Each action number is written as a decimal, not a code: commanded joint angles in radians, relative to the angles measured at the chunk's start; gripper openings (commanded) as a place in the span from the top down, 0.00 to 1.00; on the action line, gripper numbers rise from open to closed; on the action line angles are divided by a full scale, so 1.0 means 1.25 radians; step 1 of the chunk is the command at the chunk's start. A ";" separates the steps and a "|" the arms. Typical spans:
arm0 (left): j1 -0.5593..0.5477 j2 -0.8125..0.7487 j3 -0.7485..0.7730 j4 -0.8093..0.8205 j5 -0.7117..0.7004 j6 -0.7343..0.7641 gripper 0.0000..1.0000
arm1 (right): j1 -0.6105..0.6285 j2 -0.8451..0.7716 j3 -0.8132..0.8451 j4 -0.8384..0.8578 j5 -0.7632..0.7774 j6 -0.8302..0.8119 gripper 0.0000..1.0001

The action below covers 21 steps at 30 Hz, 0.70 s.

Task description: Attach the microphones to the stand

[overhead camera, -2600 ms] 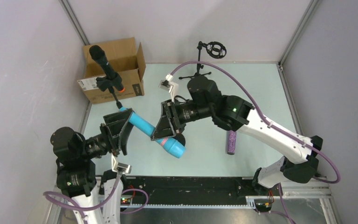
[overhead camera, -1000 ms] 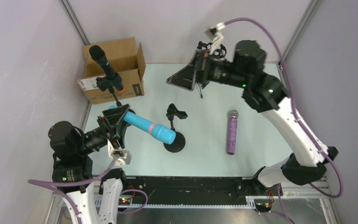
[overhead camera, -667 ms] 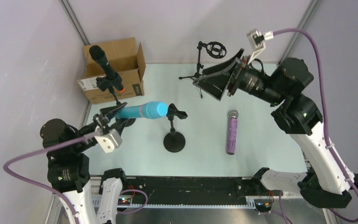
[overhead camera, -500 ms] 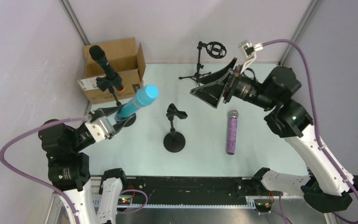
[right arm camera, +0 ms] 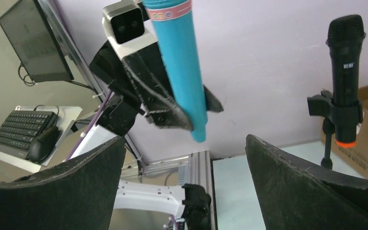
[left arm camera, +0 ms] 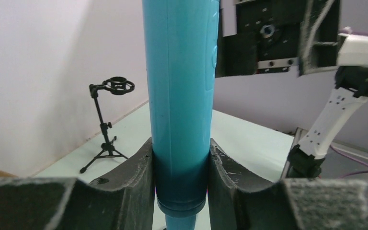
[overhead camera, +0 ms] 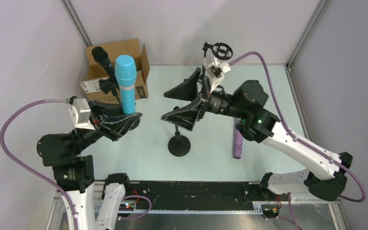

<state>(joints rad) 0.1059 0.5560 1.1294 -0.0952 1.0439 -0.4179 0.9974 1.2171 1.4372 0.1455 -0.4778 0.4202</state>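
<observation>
Above the left of the bench (overhead camera: 148, 148), the left pincer (overhead camera: 124, 120) has swung its gripped turquoise microphone (overhead camera: 125, 84) upright; the right pincer (overhead camera: 184, 103), wide open, has returned over the round-base stand (overhead camera: 178, 144), probably readying to take the microphone.

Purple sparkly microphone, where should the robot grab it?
Grab the purple microphone around the middle of its glittery handle, coming straight down from above, fingers either side. It lies flat on the table, and the handle is a straight, even tube.
</observation>
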 commanded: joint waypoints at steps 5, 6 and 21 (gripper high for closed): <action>-0.027 -0.022 -0.019 0.048 -0.020 -0.100 1.00 | 0.062 0.159 0.181 0.121 -0.036 -0.060 0.01; -0.031 -0.028 -0.025 0.047 -0.019 -0.097 1.00 | 0.063 0.170 0.192 0.123 -0.040 -0.059 0.00; -0.048 -0.053 -0.049 0.026 0.005 -0.081 1.00 | 0.076 0.310 0.346 0.147 -0.104 -0.012 0.04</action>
<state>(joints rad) 0.0586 0.4980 1.0710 -0.0708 1.0344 -0.5076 1.0855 1.5715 1.8042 0.2859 -0.5686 0.3779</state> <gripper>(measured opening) 0.394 0.989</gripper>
